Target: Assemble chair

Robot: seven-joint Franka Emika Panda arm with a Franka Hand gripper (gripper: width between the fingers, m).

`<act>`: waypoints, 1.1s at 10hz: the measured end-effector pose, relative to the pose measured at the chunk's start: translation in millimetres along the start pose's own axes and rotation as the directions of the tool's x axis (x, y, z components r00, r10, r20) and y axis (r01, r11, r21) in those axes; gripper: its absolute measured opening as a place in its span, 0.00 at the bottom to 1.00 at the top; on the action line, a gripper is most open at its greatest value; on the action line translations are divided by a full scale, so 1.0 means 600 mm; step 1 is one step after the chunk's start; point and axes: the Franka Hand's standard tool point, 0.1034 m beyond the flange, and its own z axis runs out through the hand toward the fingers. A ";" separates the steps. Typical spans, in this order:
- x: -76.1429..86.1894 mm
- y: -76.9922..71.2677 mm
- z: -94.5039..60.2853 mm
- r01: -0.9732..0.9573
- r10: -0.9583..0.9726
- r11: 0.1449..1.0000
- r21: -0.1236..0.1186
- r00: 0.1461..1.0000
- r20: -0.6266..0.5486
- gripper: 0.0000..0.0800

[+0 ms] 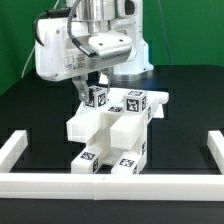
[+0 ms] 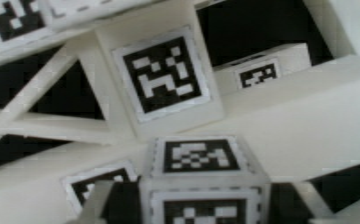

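While the gripper [image 1: 92,88] hangs low over the chunky matte white plastic chair [image 1: 110,135], its fingers seem closed on a small tagged white block [image 1: 96,97] at the chair's upper part. A skewed grip could jam the peg or tip the stack.

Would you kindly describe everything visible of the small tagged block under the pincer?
The small block is a chunky cube of matte white plastic with black-and-white square tags on the faces that show. It sits upright at the rear of the chair parts, resting on a white slab there. The pincer is right above it; the fingers clamp it.
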 end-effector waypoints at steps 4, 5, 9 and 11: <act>-0.009 0.001 -0.003 0.501 -0.501 0.865 0.016 0.865 -0.007 0.79; -0.013 0.003 -0.003 0.624 -0.624 0.781 0.015 0.781 -0.008 0.81; -0.011 0.000 -0.004 0.874 -0.874 0.486 0.004 0.486 -0.021 0.81; -0.005 -0.008 -0.004 0.992 -0.992 0.126 -0.021 0.125 -0.027 0.81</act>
